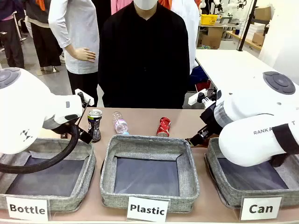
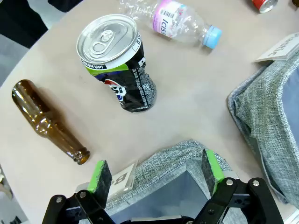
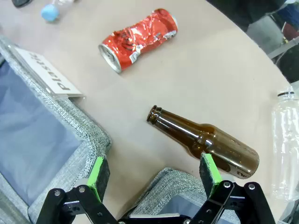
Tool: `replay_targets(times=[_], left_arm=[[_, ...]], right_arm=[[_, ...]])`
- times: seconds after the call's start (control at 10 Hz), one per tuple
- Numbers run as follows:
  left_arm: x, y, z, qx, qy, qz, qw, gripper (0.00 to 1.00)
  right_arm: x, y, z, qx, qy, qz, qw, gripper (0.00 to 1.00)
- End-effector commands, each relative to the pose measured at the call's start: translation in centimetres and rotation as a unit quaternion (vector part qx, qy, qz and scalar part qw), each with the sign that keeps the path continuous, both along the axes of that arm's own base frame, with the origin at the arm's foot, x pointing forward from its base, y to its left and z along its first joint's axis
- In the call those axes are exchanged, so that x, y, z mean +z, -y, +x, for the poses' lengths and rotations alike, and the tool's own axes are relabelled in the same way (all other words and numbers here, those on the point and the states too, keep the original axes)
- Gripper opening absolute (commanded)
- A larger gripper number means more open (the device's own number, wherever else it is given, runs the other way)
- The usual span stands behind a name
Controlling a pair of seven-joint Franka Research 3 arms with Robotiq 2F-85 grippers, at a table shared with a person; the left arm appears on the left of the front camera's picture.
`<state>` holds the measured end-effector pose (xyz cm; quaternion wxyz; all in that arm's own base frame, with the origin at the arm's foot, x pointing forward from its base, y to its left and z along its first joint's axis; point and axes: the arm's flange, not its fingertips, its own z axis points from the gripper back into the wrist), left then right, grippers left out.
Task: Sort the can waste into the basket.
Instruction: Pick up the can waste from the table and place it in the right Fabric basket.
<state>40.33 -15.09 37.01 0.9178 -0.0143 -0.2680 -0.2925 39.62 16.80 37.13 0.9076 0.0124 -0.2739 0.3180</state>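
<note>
Red can (image 3: 138, 39) on side behind Plastic basket (image 1: 149, 142), long axis oblique to right pincer (image 3: 154, 170), nearer one. Right and left pincer (image 2: 153, 170) gaping, empty; black can (image 2: 119, 65) upright behind basket's left corner.

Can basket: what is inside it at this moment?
Bare dark lining shows inside the Can basket; the right arm covers its far part. The black can and red crushed can are on the table.
</note>
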Motion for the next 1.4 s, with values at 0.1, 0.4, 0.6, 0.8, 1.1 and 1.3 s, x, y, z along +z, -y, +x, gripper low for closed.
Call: replay_targets(times=[0.1, 0.4, 0.6, 0.8, 1.1, 1.3], left_arm=[[0.01, 0.00, 0.00, 0.000, 0.000, 0.000, 1.000, 1.00], [0.01, 0.00, 0.00, 0.000, 0.000, 0.000, 1.000, 1.00], [0.01, 0.00, 0.00, 0.000, 0.000, 0.000, 1.000, 1.00], [0.01, 0.00, 0.00, 0.000, 0.000, 0.000, 1.000, 1.00], [0.01, 0.00, 0.00, 0.000, 0.000, 0.000, 1.000, 1.00], [0.01, 0.00, 0.00, 0.000, 0.000, 0.000, 1.000, 1.00]], right_arm=[[0.00, 0.00, 0.00, 0.000, 0.000, 0.000, 1.000, 1.00], [0.00, 0.00, 0.00, 0.000, 0.000, 0.000, 1.000, 1.00], [0.00, 0.00, 0.00, 0.000, 0.000, 0.000, 1.000, 1.00], [0.00, 0.00, 0.00, 0.000, 0.000, 0.000, 1.000, 1.00], [0.00, 0.00, 0.00, 0.000, 0.000, 0.000, 1.000, 1.00], [0.00, 0.00, 0.00, 0.000, 0.000, 0.000, 1.000, 1.00]])
